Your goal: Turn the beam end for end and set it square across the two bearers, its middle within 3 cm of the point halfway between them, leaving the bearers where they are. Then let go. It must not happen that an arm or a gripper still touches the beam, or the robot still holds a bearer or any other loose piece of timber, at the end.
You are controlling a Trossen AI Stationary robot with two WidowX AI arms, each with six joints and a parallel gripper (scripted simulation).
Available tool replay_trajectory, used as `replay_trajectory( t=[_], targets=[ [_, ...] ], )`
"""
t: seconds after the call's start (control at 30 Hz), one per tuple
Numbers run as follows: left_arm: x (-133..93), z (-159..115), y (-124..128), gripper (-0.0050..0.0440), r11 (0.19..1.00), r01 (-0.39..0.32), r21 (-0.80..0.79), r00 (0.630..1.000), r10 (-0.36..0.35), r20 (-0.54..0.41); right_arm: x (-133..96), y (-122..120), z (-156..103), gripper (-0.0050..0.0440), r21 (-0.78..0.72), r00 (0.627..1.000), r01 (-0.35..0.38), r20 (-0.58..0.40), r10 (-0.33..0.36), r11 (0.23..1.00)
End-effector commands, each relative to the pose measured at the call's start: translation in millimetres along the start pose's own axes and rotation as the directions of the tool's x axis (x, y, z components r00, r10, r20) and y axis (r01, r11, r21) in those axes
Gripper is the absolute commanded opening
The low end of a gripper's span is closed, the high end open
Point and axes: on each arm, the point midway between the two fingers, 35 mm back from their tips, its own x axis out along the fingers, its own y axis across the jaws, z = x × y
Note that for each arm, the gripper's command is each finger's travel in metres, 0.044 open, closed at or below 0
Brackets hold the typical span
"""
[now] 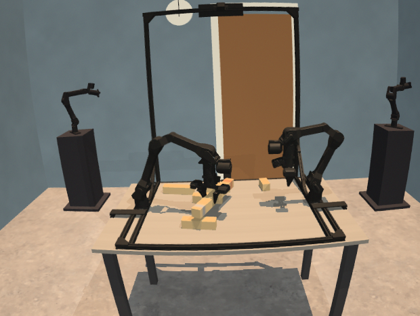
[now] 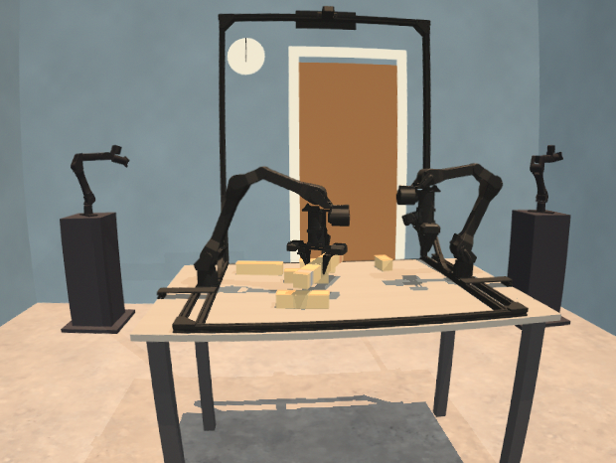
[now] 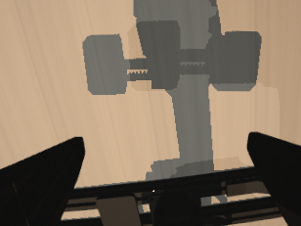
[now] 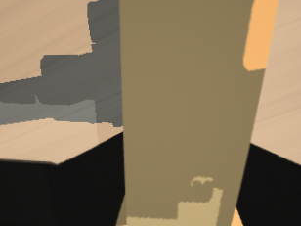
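The beam (image 1: 203,207) (image 2: 304,276) (image 4: 186,97), a long pale wooden bar with a grey band near its front end and orange at its far end, is held level in my right gripper (image 1: 209,199) (image 2: 315,268) (image 4: 176,138), shut on its middle part. The beam slants back to the right. Its front end is over the front bearer (image 1: 198,223) (image 2: 302,300), seemingly just above it. Another block (image 1: 196,196) (image 2: 290,275), apparently the second bearer, lies behind, partly hidden by beam and fingers. My left gripper (image 1: 288,183) (image 2: 426,249) (image 3: 165,142) is open and empty, above the table at the right.
A long block (image 1: 177,188) (image 2: 258,267) lies at the back left. A short block (image 1: 263,184) (image 2: 383,262) lies at the back, left of my left gripper in the top and exterior views. A black frame (image 1: 220,245) (image 2: 348,324) edges the table.
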Motion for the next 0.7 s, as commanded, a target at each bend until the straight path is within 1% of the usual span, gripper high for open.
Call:
replay_trajectory(
  t=[0.0,0.4,0.67],
  targets=[
    [0,-1,0,0.0440,1.000,0.001,-0.002,1.000,-0.001,-0.003,-4,2,-2,0.0000,-0.034,1.000,0.010,0.004,-0.010,0.999],
    [0,-1,0,0.0440,1.000,0.001,-0.002,1.000,-0.001,-0.003,-4,8,-9,0.0000,-0.159,1.000,0.010,0.004,-0.010,0.987],
    [0,-1,0,0.0440,1.000,0.001,-0.002,1.000,-0.001,-0.003,-3,11,-14,0.0000,-0.217,1.000,0.011,0.004,-0.010,0.976]
  ],
)
